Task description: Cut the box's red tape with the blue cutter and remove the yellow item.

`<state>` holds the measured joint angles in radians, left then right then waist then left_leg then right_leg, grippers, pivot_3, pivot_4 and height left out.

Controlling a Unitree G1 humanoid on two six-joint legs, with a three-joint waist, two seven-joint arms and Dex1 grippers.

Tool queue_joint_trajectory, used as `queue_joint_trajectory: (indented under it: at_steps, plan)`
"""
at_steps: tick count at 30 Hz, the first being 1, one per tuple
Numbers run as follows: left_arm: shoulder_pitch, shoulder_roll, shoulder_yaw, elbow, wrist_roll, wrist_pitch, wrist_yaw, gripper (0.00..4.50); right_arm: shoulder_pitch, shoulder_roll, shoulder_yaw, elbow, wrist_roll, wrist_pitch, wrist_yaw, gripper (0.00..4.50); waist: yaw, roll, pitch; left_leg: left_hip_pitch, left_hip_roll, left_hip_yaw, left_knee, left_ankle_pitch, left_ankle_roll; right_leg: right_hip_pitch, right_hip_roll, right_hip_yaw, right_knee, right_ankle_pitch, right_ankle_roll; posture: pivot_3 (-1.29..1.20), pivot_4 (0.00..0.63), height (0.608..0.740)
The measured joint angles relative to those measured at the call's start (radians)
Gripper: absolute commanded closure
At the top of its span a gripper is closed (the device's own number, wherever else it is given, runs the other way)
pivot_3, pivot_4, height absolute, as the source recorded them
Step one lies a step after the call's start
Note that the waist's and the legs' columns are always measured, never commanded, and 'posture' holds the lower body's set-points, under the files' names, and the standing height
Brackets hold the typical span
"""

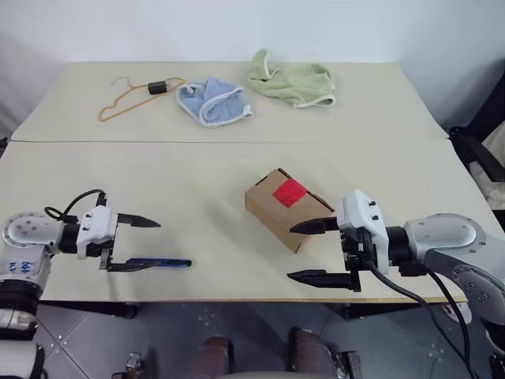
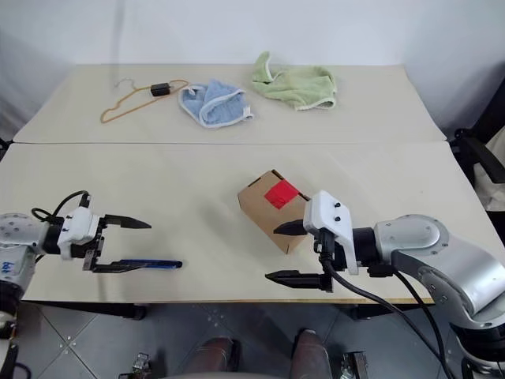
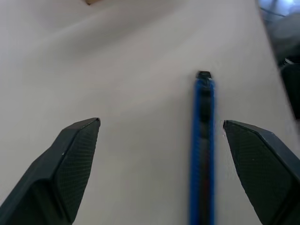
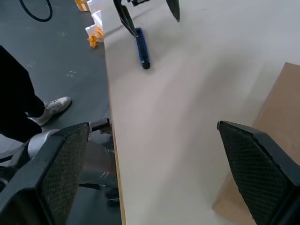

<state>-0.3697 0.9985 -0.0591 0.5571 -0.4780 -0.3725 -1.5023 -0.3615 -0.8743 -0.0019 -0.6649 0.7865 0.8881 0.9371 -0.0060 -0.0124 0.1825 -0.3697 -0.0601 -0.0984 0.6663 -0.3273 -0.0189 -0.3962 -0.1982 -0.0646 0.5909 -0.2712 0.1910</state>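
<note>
Slim dark blue pen-like cutter (image 1: 160, 263) flat on beige table (image 1: 197, 205): light, stiff, slippery; pinch mid-body. Left gripper (image 1: 142, 243) gaping, straddling it; right gripper (image 1: 319, 252) gaping, empty.

No text, label, brand, number or sign is showing clearly enough to be read anywhere in these pictures.
</note>
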Motion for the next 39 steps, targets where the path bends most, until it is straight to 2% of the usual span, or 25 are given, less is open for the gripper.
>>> queue_joint_trajectory:
  at_steps: [7, 13, 17, 26, 35, 38, 39]
  plan:
    - [0.14, 0.066, 0.01, -0.076, -0.029, 0.021, 0.0, 0.04, 0.029, 0.001, 0.022, 0.013, -0.041, -0.042, 0.001, 0.0, 0.004, 0.0, 0.0, 0.0, 0.001, 0.0, 0.0, 0.0, 0.0, 0.0, 0.001, 0.0, 0.0, 0.0, -0.001, 0.0, 0.15, 0.74]
    - [0.071, 0.005, 0.002, 0.043, 0.067, -0.063, 0.0, 0.04, 0.025, 0.016, 0.046, 0.034, -0.062, -0.059, -0.009, 0.0, 0.01, 0.0, 0.0, 0.0, 0.001, 0.0, 0.001, 0.0, 0.0, 0.0, 0.002, 0.0, 0.0, 0.001, -0.002, 0.0, 0.15, 0.74]
    - [0.01, -0.021, 0.0, 0.093, 0.112, -0.089, 0.0, 0.9, 0.026, 0.016, 0.046, 0.036, -0.064, -0.06, -0.012, 0.0, 0.008, 0.0, 0.0, 0.001, 0.002, 0.001, 0.0, 0.0, -0.001, 0.0, 0.002, 0.0, 0.001, 0.001, -0.002, 0.0, 0.15, 0.74]
    - [-0.038, -0.021, 0.0, 0.171, 0.151, -0.102, 0.0, 3.6, 0.039, 0.011, 0.045, 0.04, -0.091, -0.063, -0.017, 0.0, 0.006, 0.001, 0.0, 0.002, 0.002, 0.001, 0.0, 0.001, -0.002, 0.0, 0.003, 0.0, 0.002, 0.001, -0.003, 0.0, 0.15, 0.74]
    - [-0.035, -0.015, 0.0, 0.168, 0.156, -0.099, 0.0, 3.6, 0.04, 0.011, 0.044, 0.044, -0.117, -0.076, -0.017, 0.0, 0.005, 0.001, 0.0, 0.002, 0.003, 0.001, 0.0, 0.001, -0.002, 0.0, 0.003, 0.0, 0.002, 0.002, -0.003, 0.0, 0.15, 0.74]
    - [-0.034, -0.015, 0.002, 0.166, 0.158, -0.112, 0.0, 4.14, 0.04, 0.011, 0.044, 0.045, -0.119, -0.077, -0.017, 0.0, 0.005, 0.001, 0.0, 0.002, 0.003, 0.001, 0.0, 0.001, -0.002, 0.0, 0.003, 0.001, 0.002, 0.002, -0.003, 0.0, 0.15, 0.74]
    - [-0.035, -0.013, 0.002, 0.167, 0.163, -0.116, 0.0, 4.14, 0.04, 0.011, 0.044, 0.046, -0.12, -0.077, -0.017, 0.0, 0.005, 0.001, 0.0, 0.002, 0.003, 0.001, 0.0, 0.001, -0.002, 0.0, 0.003, 0.001, 0.002, 0.002, -0.003, 0.0, 0.15, 0.74]
